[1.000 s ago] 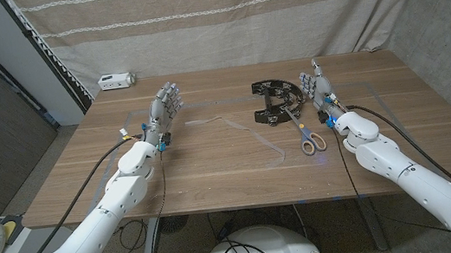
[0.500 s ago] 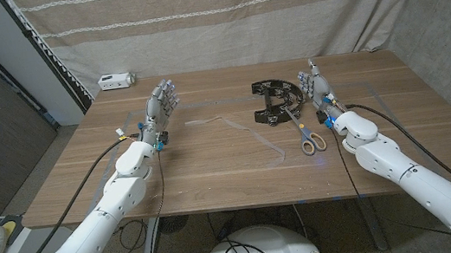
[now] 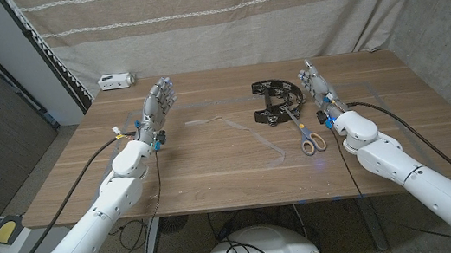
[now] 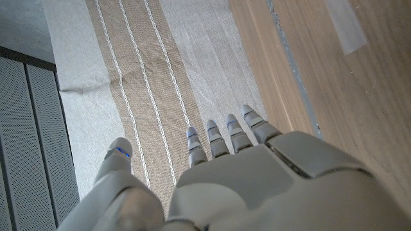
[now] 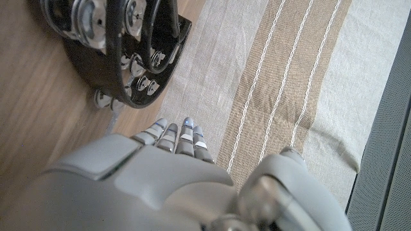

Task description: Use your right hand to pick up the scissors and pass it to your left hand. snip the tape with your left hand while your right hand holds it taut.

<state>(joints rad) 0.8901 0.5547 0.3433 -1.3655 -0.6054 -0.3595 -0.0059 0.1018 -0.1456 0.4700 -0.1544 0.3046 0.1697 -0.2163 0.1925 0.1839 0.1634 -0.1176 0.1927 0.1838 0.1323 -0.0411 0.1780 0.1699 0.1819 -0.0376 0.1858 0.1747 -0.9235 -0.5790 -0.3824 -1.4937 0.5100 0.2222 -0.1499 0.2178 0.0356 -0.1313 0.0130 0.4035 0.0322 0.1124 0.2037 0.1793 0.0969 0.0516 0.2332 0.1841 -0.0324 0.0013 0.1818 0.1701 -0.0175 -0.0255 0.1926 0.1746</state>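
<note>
The scissors [image 3: 306, 131] lie on the table right of centre, orange-pink handles [image 3: 313, 142] toward me, their blades pointing back at a black half-moon tambourine [image 3: 277, 100]. My right hand [image 3: 317, 89] stands upright just right of the scissors, fingers straight and apart, holding nothing. A strip of clear tape [image 3: 208, 122] lies on the wood near the middle, and again beyond my left hand [image 4: 345, 29]. My left hand [image 3: 157, 106] stands upright at the table's left, fingers extended, empty. From the wrists I see the palms of the left hand [image 4: 257, 186] and the right hand [image 5: 154, 179].
The tambourine [image 5: 128, 45] with metal jingles lies close beside my right hand. A small white device [image 3: 117, 79] sits at the table's back left edge. A striped curtain [image 3: 219, 14] hangs behind the wooden table [image 3: 215, 176].
Both hands have turned slightly more edge-on and shifted a little toward the back. The scissors, tape and tambourine have not moved.
</note>
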